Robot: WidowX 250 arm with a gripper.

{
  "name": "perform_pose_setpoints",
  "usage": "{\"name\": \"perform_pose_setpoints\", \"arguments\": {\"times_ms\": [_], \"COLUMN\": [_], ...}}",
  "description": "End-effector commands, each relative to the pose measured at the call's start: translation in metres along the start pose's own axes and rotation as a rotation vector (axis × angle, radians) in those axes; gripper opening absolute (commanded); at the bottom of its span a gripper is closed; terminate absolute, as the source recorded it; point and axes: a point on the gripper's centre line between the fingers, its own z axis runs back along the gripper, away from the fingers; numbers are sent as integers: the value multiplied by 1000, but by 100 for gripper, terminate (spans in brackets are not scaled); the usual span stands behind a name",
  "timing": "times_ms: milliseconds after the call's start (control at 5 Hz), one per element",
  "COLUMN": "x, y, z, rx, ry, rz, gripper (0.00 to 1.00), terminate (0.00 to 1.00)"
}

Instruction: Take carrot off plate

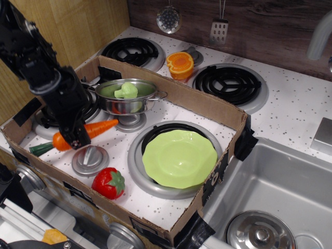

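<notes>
The orange toy carrot [98, 129] with its dark green stem end lies nearly level at the left of the stove, low over the white stove top by the front-left burner. My black gripper [74, 138] is shut on the carrot near its thick end. The light green plate [179, 158] sits empty on the front-right burner inside the cardboard box, well to the right of the carrot and gripper.
A small steel pot [127, 97] with a green piece in it stands behind the carrot. A red toy strawberry [109, 182] and a grey knob [90, 159] sit at the front left. A cut orange half [180, 65] lies behind the cardboard wall [207, 106]. A sink [270, 192] is at the right.
</notes>
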Motion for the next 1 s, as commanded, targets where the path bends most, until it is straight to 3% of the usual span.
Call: {"name": "perform_pose_setpoints", "arguments": {"times_ms": [0, 400, 600, 800], "x": [9, 33, 59, 89], "y": [6, 2, 1, -6], "z": [3, 32, 51, 68], "rx": [45, 154, 202, 194], "ry": [23, 24, 2, -5], "rz": [9, -35, 42, 123], "gripper": [100, 100, 100, 100], "terminate": [0, 0, 0, 0]}}
